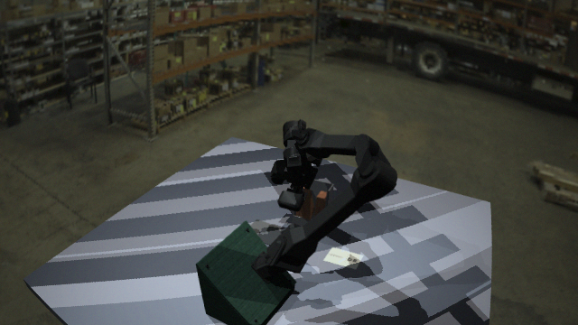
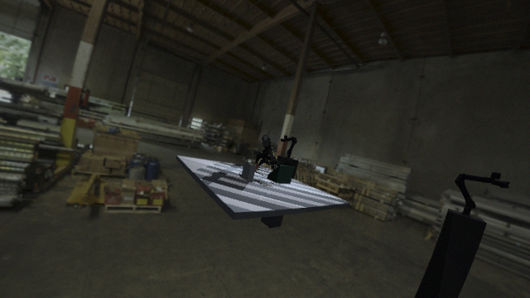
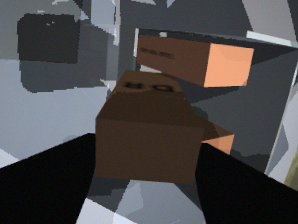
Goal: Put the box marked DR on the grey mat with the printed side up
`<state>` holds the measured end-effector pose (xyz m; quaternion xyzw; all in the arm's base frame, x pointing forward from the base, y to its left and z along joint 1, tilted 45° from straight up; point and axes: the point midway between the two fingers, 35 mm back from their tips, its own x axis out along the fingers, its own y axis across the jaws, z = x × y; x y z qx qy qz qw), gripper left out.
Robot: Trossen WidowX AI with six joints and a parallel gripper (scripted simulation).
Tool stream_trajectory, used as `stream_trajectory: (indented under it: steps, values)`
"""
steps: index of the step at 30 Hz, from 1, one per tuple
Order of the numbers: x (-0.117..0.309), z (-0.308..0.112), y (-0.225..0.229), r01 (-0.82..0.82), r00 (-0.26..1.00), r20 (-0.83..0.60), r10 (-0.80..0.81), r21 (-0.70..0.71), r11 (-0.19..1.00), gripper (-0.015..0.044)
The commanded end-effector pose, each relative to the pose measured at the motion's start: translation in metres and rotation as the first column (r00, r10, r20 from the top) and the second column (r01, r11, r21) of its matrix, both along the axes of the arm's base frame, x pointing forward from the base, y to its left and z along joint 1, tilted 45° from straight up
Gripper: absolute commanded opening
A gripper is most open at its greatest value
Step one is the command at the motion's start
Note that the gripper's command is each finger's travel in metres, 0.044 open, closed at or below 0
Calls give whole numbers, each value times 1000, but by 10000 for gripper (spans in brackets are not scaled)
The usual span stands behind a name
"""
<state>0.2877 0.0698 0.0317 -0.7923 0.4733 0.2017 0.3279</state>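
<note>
From where I'm standing, the black arm [image 1: 336, 214] [image 2: 265, 152] is all smooth, rounded housings and chunky joints, rising from a wedge-shaped green block [image 1: 244, 275] [image 2: 282, 174] with a faintly grained face and small dark holes near its corners. It arches over to the gripper [image 1: 298, 199] [image 3: 149, 155], whose dark, slab-like fingers are closed on a brown box [image 3: 148, 150], one to either side of it. That box is a plain matte block with crisp, straight edges; its near end is blank, and dark letters run across the shaded face beyond. They're foreshortened, and I can't make out for certain which code they spell, so I can't say whether this is the DR one.

Just beside it, in the grey bin [image 2: 248, 170] [image 3: 280, 115], lies the view of another box [image 3: 195, 60], its end a flat, bright orange and its long side a deeper brown with dark print too slanted to read. A third box [image 3: 222, 136] shows only as an orange-brown corner behind the held one. The bin's walls are thin, with pale rims.

A cream card [image 1: 343, 257] with dark print lies flat on the surface [image 1: 149, 235] [image 2: 265, 194], which is crossed by hard-edged pale and slate bands.
</note>
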Motion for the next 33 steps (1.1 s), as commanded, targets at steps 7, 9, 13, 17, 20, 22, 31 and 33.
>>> stream_trajectory:
  steps: [7, 9, 13, 17, 20, 22, 31, 33]
  values:
    - [-16, 1, 3, -4, 1000, 3, 4, 5, 1000, 158]
    - [-19, 1, 4, -4, 1000, 3, 4, 5, 1000, 158]
    - [-26, 1, 4, -4, 1000, 2, 4, 5, 1000, 158]
    - [-32, 1, 4, -4, 1000, 2, 4, 5, 1000, 158]
    - [-37, 1, 3, -4, 1000, 2, 4, 4, 1000, 158]
    - [-40, 1, 3, -4, 1000, 2, 4, 4, 1000, 158]
    - [-54, 2, 2, -4, 1000, 3, 4, 2, 1000, 158]
    - [-54, 2, 1, -4, 1000, 3, 4, 2, 1000, 158]
